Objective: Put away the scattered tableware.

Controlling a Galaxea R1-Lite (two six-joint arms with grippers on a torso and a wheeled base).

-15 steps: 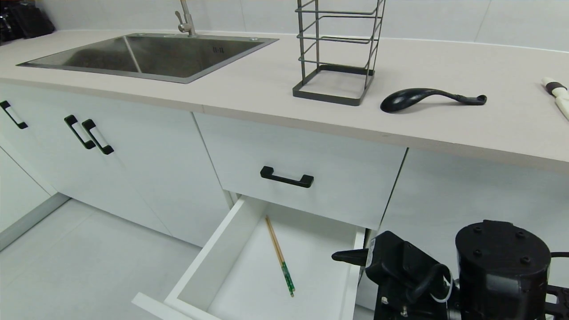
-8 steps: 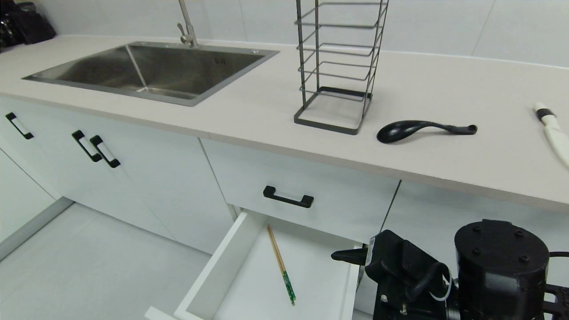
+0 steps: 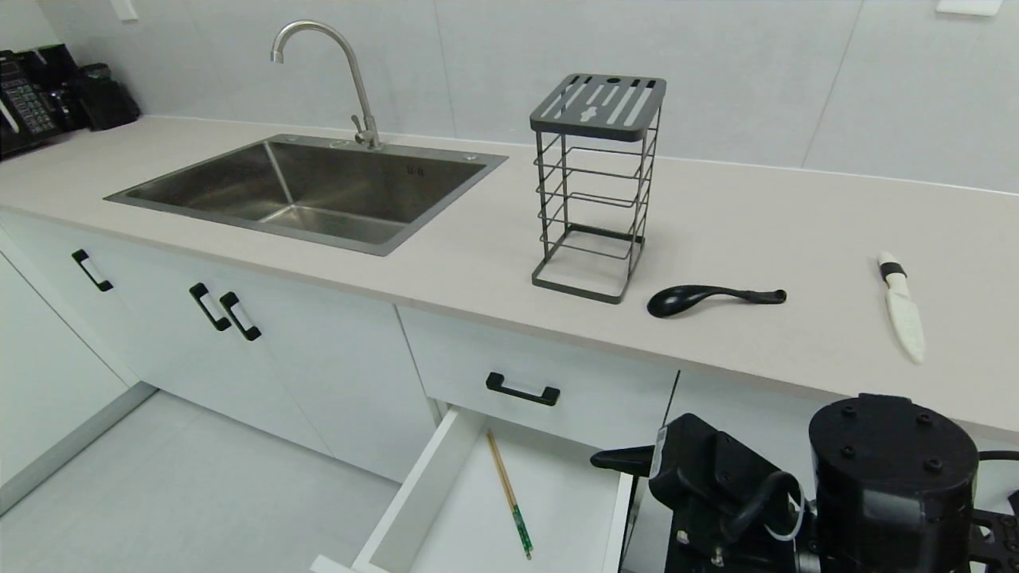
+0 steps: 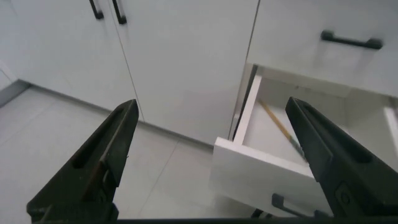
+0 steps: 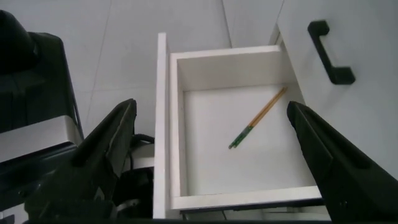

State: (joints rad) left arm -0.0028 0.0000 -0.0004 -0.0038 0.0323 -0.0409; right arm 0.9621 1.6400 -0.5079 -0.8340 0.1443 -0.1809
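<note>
Chopsticks [image 3: 509,503] sit loose in the open lower drawer [image 3: 422,493]. Left end effector [image 4: 211,106] and right end effector [image 5: 210,107] hang near it, both spread wide and empty. Up on the counter [image 3: 756,231]: black spoon [image 3: 700,298] just beside the wire rack [image 3: 593,191], white knife [image 3: 903,314] off right, sink [image 3: 310,187] far left.

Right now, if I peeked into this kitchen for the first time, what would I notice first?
Probably the open drawer low under the counter, with chopsticks lying inside. Next, the black spoon on the counter just beside the tall wire rack, and the white knife lying farther to the robot's right.
</note>
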